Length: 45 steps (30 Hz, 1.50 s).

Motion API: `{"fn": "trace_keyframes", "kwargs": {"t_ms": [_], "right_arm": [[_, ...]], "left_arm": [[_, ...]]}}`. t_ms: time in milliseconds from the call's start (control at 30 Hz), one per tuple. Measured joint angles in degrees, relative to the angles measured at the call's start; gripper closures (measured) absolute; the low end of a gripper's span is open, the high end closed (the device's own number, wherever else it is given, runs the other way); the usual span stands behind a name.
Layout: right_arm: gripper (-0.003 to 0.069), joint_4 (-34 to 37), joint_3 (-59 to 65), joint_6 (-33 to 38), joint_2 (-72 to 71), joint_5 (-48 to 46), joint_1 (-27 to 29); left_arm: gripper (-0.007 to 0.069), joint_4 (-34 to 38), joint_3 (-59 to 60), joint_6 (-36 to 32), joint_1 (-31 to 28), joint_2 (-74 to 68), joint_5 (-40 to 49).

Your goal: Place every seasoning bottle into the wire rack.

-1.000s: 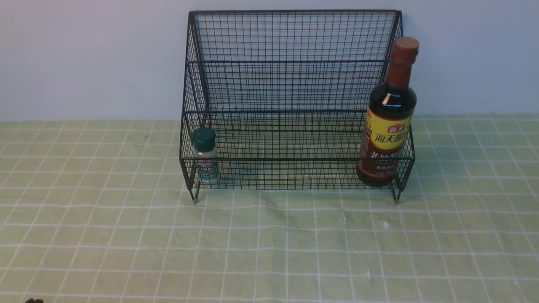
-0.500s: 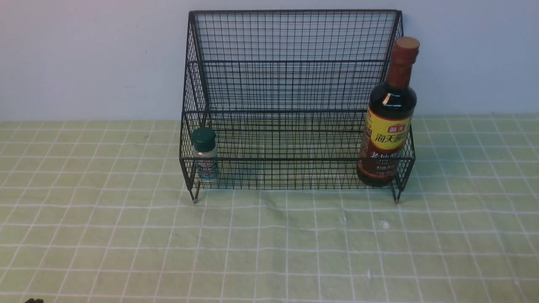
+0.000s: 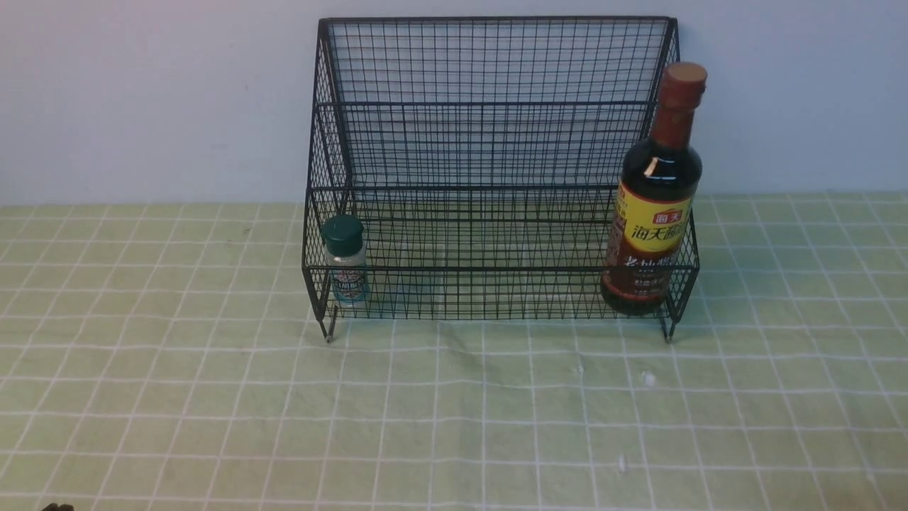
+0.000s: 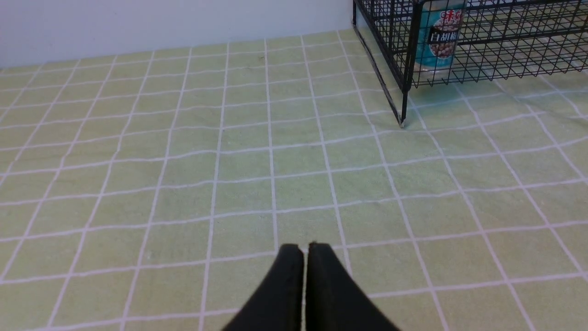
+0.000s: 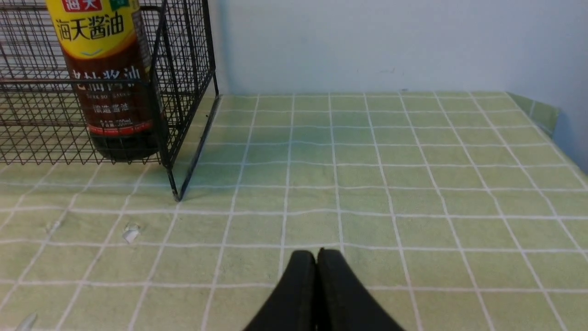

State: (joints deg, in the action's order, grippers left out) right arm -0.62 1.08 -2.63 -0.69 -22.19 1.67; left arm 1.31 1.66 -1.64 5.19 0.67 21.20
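Note:
The black wire rack (image 3: 496,142) stands against the back wall. In its lower tier, at the left end, stands the small shaker (image 3: 345,259) with a dark green cap and teal label. At the right end of that tier stands the tall soy-sauce bottle (image 3: 656,199) with a brown-red cap. The shaker (image 4: 440,39) and a rack corner (image 4: 406,69) show in the left wrist view; my left gripper (image 4: 305,246) is shut, empty, low over the cloth and well short of the rack. My right gripper (image 5: 316,253) is shut and empty too, short of the rack (image 5: 183,69) and the soy-sauce bottle (image 5: 108,78).
A light green checked cloth (image 3: 454,411) covers the table up to the pale wall. The cloth's right edge (image 5: 544,112) turns up near the wall. Small white flecks (image 5: 131,232) lie on the cloth before the rack's right leg. A dark bit of the left arm (image 3: 57,507) shows at the front view's bottom left.

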Motion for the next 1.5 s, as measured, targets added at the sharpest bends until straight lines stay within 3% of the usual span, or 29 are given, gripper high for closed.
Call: {"fn": "trace_keyframes", "kwargs": {"t_ms": [1500], "right_arm": [[0.0673,0.0,0.0,1.5,0.0,0.0,0.0]], "left_arm": [[0.0631,0.0,0.0,0.0,0.0,0.0,0.0]]}}
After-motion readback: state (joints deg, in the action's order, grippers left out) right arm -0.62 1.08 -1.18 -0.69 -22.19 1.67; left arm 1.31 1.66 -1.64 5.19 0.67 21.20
